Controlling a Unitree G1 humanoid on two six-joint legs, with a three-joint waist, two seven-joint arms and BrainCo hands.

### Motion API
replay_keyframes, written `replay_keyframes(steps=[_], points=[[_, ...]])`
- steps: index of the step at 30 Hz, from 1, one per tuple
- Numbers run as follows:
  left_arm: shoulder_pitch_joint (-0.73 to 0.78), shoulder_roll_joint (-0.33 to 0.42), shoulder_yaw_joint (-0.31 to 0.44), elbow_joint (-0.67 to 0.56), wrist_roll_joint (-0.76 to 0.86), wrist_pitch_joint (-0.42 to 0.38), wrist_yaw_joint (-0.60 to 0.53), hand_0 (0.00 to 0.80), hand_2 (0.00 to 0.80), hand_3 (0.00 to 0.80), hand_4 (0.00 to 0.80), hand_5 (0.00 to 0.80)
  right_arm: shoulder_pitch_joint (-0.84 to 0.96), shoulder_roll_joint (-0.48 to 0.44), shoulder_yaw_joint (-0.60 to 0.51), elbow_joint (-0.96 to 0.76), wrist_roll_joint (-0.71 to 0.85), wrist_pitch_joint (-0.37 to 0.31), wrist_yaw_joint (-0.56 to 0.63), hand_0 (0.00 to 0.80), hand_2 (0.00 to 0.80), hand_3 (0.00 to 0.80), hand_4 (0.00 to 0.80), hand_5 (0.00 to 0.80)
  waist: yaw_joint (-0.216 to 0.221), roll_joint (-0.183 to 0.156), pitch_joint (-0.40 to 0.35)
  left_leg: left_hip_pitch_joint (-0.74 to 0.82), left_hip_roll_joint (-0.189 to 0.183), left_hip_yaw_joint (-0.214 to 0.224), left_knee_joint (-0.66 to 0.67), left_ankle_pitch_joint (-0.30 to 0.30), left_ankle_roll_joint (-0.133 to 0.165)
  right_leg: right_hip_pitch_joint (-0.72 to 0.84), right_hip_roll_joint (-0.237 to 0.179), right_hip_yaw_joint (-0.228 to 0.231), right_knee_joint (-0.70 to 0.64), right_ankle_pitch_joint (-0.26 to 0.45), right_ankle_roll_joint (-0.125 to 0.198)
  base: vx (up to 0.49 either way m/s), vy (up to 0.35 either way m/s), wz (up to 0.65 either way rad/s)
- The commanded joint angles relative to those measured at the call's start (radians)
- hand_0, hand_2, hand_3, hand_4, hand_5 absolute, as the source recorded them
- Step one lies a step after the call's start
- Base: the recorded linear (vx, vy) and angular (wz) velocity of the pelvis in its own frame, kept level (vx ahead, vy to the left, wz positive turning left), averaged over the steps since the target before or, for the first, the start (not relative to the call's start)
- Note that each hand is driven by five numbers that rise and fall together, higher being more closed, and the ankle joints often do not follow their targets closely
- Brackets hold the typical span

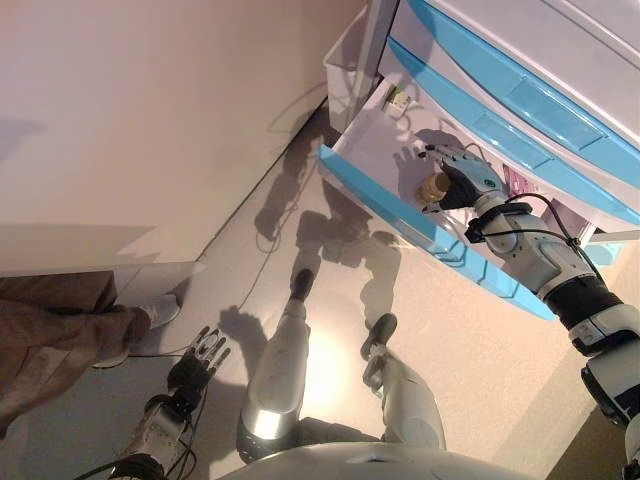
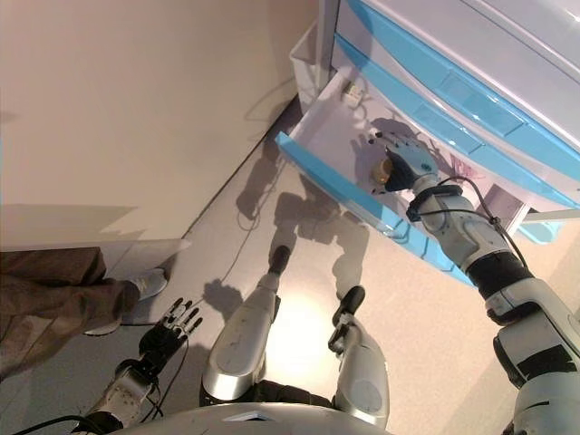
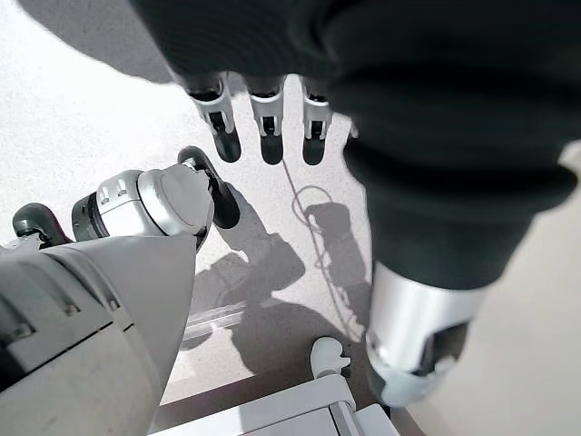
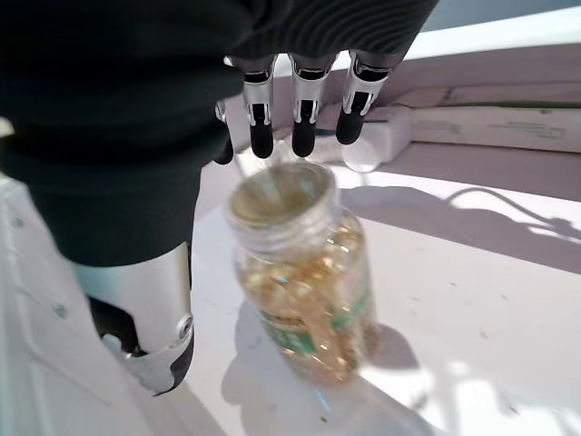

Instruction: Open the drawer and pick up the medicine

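A lower drawer (image 1: 372, 200) of a white cabinet with light-blue fronts stands pulled open. A clear medicine bottle (image 4: 304, 272) full of golden capsules stands upright on the drawer's white floor; it also shows in the left eye view (image 1: 434, 187). My right hand (image 1: 467, 178) is inside the drawer, right at the bottle. Its fingers (image 4: 306, 100) reach along the bottle's far side and the thumb is beside it, not closed on it. My left hand (image 1: 200, 358) hangs low at my left side, fingers straight and empty.
A person's legs (image 1: 55, 335) and a white shoe (image 1: 152, 312) are on the floor at left, beside a white wall. White packets (image 4: 490, 123) lie at the drawer's back. Closed blue-fronted drawers (image 1: 520, 95) rise above the open one.
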Motion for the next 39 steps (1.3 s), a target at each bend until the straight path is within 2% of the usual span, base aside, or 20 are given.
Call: replay_keyframes(steps=[1,13,21,22,23,24,39], points=[[0.066,0.034,-0.031,-0.03,0.022,-0.008,-0.01,0.0,0.0,0.0,0.0,0.0,-0.078,-0.018,0.056,0.004,0.022,0.005,-0.018,0.0,0.0,0.0,0.0,0.0,0.001,0.002,-0.023,-0.078,-0.039,0.03,0.128,-0.113,0.03,-0.072,-0.007,0.021,0.069,0.034,0.007,0.0,0.0,0.0],[0.07,0.047,-0.038,-0.04,0.019,0.0,-0.011,0.0,0.0,0.0,0.0,0.0,-0.105,-0.015,0.069,0.111,0.067,0.019,-0.031,0.0,0.0,0.0,0.0,0.0,0.009,0.009,-0.023,-0.098,-0.044,0.022,0.133,-0.112,0.033,-0.091,-0.004,0.019,0.073,0.036,0.005,0.001,-0.002,0.01],[0.079,0.048,-0.041,-0.052,0.027,0.0,-0.019,0.0,0.0,0.0,0.0,0.0,-0.109,-0.023,0.059,0.153,0.081,0.003,-0.026,0.0,0.0,0.0,0.0,0.0,0.011,0.016,-0.023,-0.099,-0.047,0.019,0.134,-0.113,0.036,-0.093,-0.007,0.018,0.076,0.035,0.004,0.0,0.0,0.0],[0.079,0.048,-0.041,-0.053,0.027,0.0,-0.019,0.0,0.0,0.0,0.0,0.0,-0.11,-0.023,0.059,0.156,0.082,0.001,-0.024,0.085,0.085,0.085,0.085,0.085,0.011,0.017,-0.023,-0.097,-0.047,0.019,0.133,-0.113,0.036,-0.092,-0.007,0.018,0.074,0.035,0.004,0.0,0.0,0.0],[0.079,0.049,-0.042,-0.053,0.025,0.002,-0.019,0.0,0.0,0.0,0.0,0.0,-0.112,-0.022,0.06,0.162,0.082,-0.003,-0.02,0.524,0.524,0.524,0.524,0.524,0.012,0.018,-0.023,-0.098,-0.047,0.019,0.134,-0.113,0.036,-0.093,-0.008,0.019,0.076,0.035,0.004,0.0,0.0,0.0],[0.08,0.049,-0.042,-0.054,0.025,0.002,-0.017,0.0,0.0,0.0,0.0,0.0,-0.114,-0.02,0.06,0.165,0.08,-0.004,-0.016,0.8,0.8,0.8,0.8,0.8,0.012,0.018,-0.023,-0.099,-0.047,0.018,0.135,-0.113,0.036,-0.094,-0.007,0.019,0.076,0.036,0.004,0.0,0.0,0.0],[0.075,0.055,-0.041,-0.053,0.024,0.004,-0.016,0.0,0.0,0.0,0.0,0.0,-0.136,-0.013,0.064,0.185,0.086,-0.023,-0.009,0.8,0.8,0.8,0.8,0.8,0.012,0.015,-0.023,-0.103,-0.045,0.023,0.133,-0.113,0.039,-0.1,-0.004,0.022,0.075,0.039,0.005,0.0,0.0,0.0]])
